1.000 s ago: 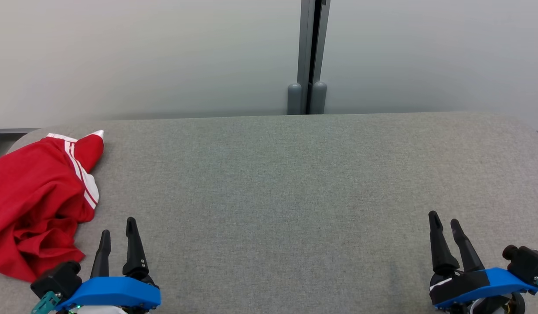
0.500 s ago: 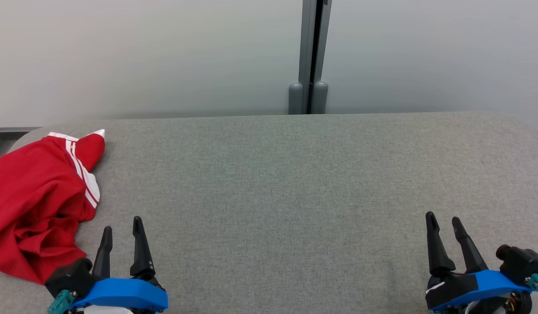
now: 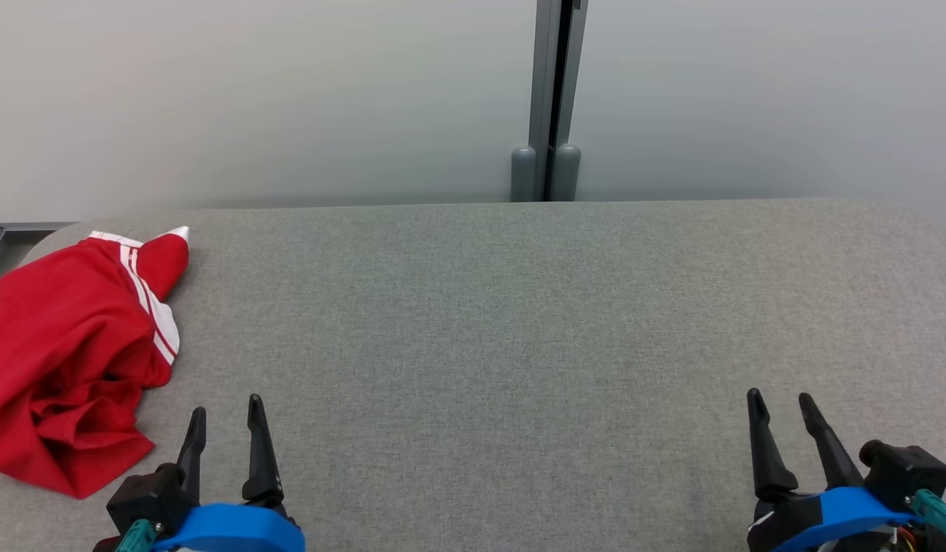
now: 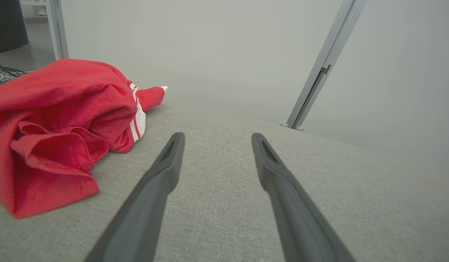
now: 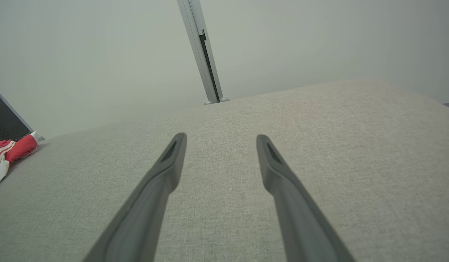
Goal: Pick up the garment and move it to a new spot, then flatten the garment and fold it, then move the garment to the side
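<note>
Black and tapered, nearest in the head view: left pincer at lower left, rising from a blue wrist cover, fingers spread apart and gripping nothing. Same at lower right for the right pincer: fingers parted, empty, pointing up the view over bare grey cloth. Just beside the left pincer on its left, apart from it: the garment, red with white stripes, crumpled in a heap at the left end of the worktop. Bunches into thick folds at its near side and reaches toward the far edge with one white-tipped corner. Lies well apart from the right pincer, showing in the right wrist view as a small red and white scrap at the far left. Farther on, plain grey woven cloth across the worktop, with rounded far corners. Beyond the far edge, a pale wall, split by an upright grey post with two rounded feet at its base.
</note>
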